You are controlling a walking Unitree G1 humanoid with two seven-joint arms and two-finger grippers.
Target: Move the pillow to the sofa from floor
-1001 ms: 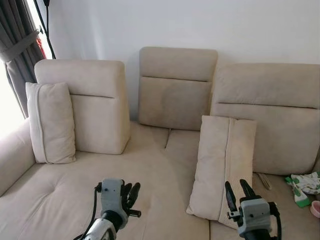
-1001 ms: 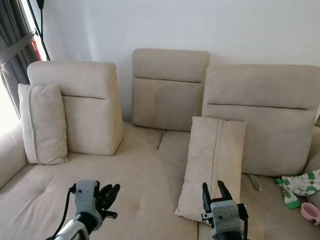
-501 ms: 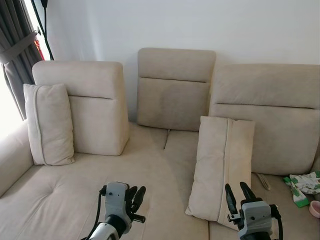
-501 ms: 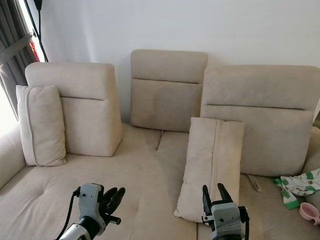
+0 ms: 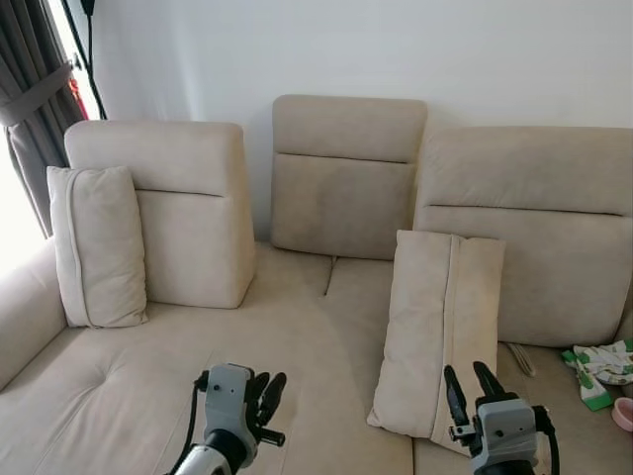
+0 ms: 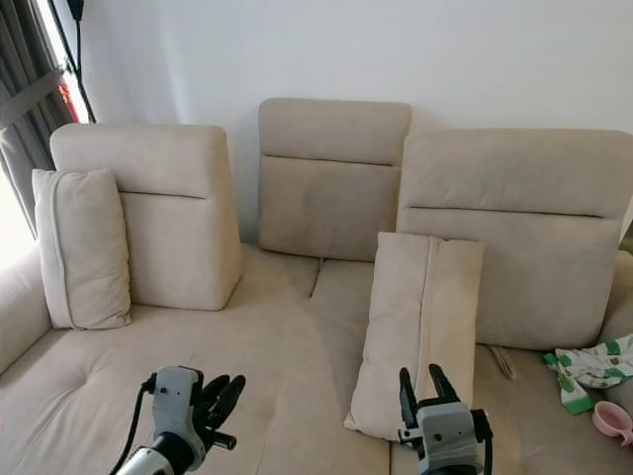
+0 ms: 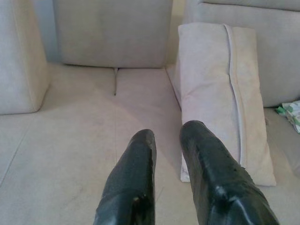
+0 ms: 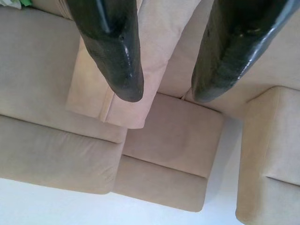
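Two beige pillows sit on the sofa point(image 5: 297, 346). At the far left a grey curtain point(image 5: 35, 99) hangs by a bright window. Next comes a side pillow point(image 5: 97, 245), standing upright against the left back cushion point(image 5: 188, 218). Near the bottom edge, left of centre, the left gripper point(image 5: 269, 388) hovers above the seat with its jaws only a narrow gap apart and holding nothing. Behind it stands the centre back cushion point(image 5: 346, 178), against the white wall point(image 5: 396, 49). Right of centre, the pillow point(image 5: 440, 332) stands on end on the seat and leans back on the right back cushion point(image 5: 534, 228). The right gripper point(image 5: 467, 381) hovers just near of its lower edge, jaws spread apart and empty. At the far right, a green-and-white cloth point(image 5: 598, 364) and a pink bowl point(image 5: 624, 413) lie on the seat.
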